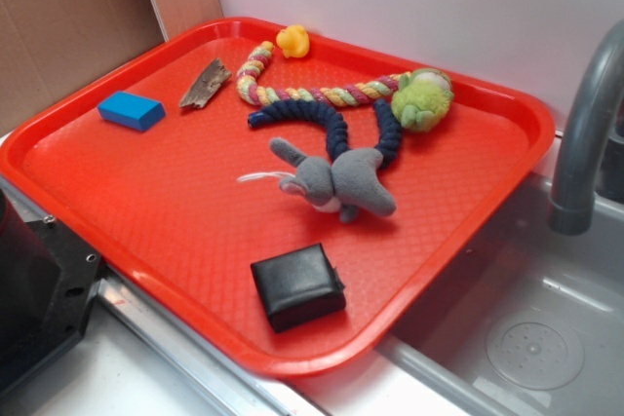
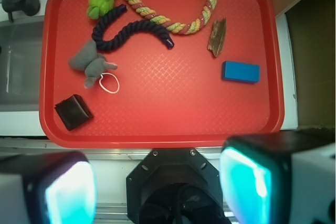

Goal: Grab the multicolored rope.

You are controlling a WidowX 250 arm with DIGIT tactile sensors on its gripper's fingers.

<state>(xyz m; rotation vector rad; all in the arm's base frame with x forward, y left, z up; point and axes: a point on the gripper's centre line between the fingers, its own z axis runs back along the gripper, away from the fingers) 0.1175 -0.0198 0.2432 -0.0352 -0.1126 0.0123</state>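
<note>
The multicolored rope [image 1: 314, 95] of yellow, pink-red and pale green strands lies curved along the far side of the red tray [image 1: 468, 231]. In the wrist view the multicolored rope [image 2: 163, 22] runs across the top of the tray [image 2: 157, 139]. My gripper [image 2: 157, 187] is high above the tray's near edge, far from the rope. Its cyan pads [image 2: 68, 192] stand wide apart with nothing between them. The gripper itself does not show in the exterior view.
A navy rope [image 1: 331, 124] [image 2: 131, 30] lies right beside the multicolored one. A lime plush ball [image 1: 424, 99], grey plush toy [image 1: 336, 180], black square [image 1: 297, 284], blue block [image 1: 132, 110], wood piece [image 1: 205, 83] and yellow duck [image 1: 292, 41] share the tray. A faucet [image 1: 585, 133] stands at right.
</note>
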